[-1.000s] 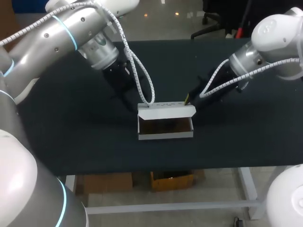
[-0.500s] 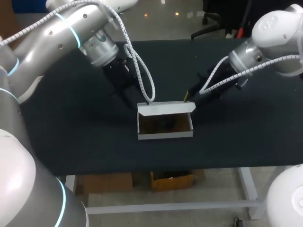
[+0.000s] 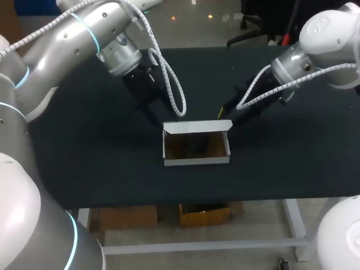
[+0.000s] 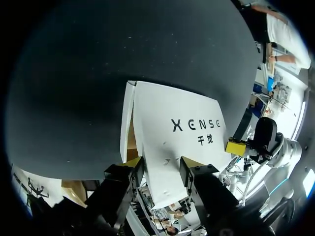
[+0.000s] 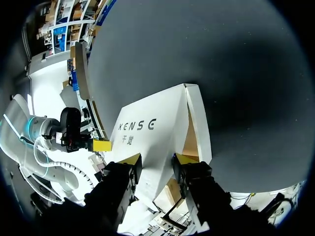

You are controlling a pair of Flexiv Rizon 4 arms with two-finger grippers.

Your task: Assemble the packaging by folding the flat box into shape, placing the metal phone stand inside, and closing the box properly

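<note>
Dark matte counter (image 3: 84, 169), reached over from either side by silver left arm (image 3: 73, 39) and white-and-silver right arm (image 3: 326, 34), both angled toward counter middle.

White cardboard box (image 3: 197, 160): folded into shape, seated mid-counter toward near edge, top open. Broad white lid (image 3: 197, 126) hinged along box's far wall, standing up, not closed.

Change over the last second:
- Lid swung back from a lean over the opening to a more upright stance, exposing more of the interior.
- Left arm shifted toward counter's far edge and inward.
- Right gripper drawn slightly toward far edge.

Judged effect: closing step not advanced. Lid still to be pushed down toward near edge and tucked.

Left gripper (image 4: 158, 163): behind lid, at the end nearer counter's left edge. Yellow-tipped fingers parted by a moderate gap, holding nothing. Lid's outer face just ahead; contact not confirmable.

Right gripper (image 5: 155, 158): behind lid's opposite end. Fingers parted likewise, holding nothing.

Dark shape on box floor, judged to be the metal phone stand (image 3: 197, 147), already inside. Detail too dim to confirm.

Dark printed lettering (image 4: 197, 129) on lid's outer face: two short lines, one above the other. Not transcribed here.
</note>
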